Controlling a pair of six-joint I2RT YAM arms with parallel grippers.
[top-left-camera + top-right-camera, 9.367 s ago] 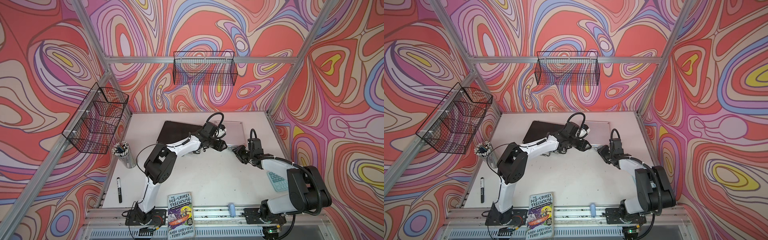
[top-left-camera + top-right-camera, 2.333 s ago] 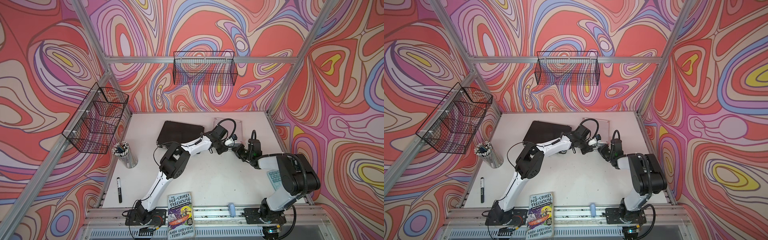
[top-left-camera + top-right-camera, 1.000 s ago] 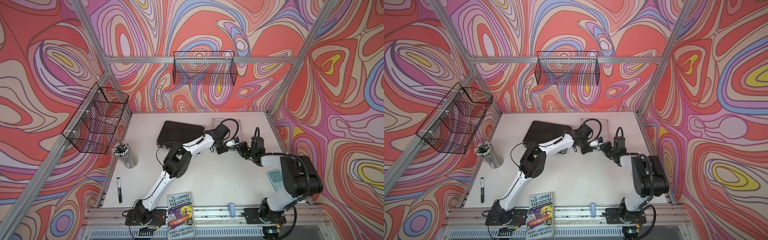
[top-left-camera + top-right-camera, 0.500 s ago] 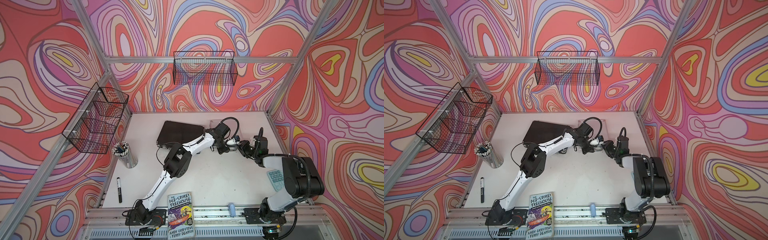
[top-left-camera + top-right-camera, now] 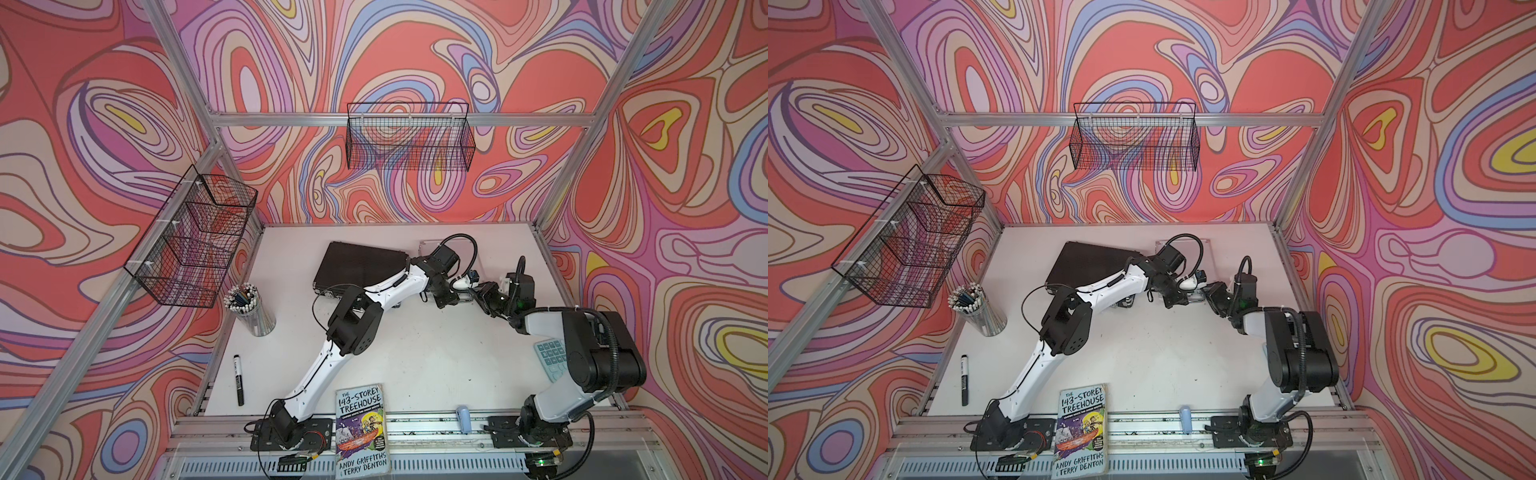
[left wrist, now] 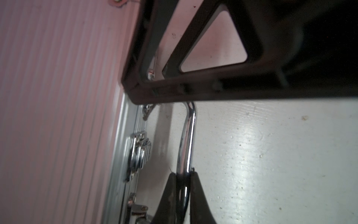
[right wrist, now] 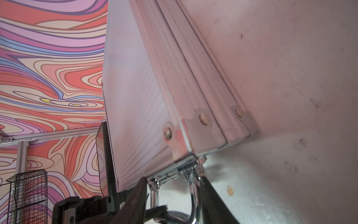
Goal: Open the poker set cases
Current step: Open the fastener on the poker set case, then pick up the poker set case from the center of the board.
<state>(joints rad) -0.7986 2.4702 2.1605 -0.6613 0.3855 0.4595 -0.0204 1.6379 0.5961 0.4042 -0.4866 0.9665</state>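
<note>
Pinching the chrome handle (image 6: 187, 139) of the ribbed silver aluminium case (image 7: 135, 97), the left jaws clamp tight on it, while the right jaws stand spread astride the handle's end. The case lies lid-down at the back of the counter (image 5: 415, 353), beside the wide black case (image 5: 361, 266). Up front, a paperback (image 5: 360, 428) reads "The 143-Storey Treehouse, Andy Griffiths & Terry Denton".
</note>
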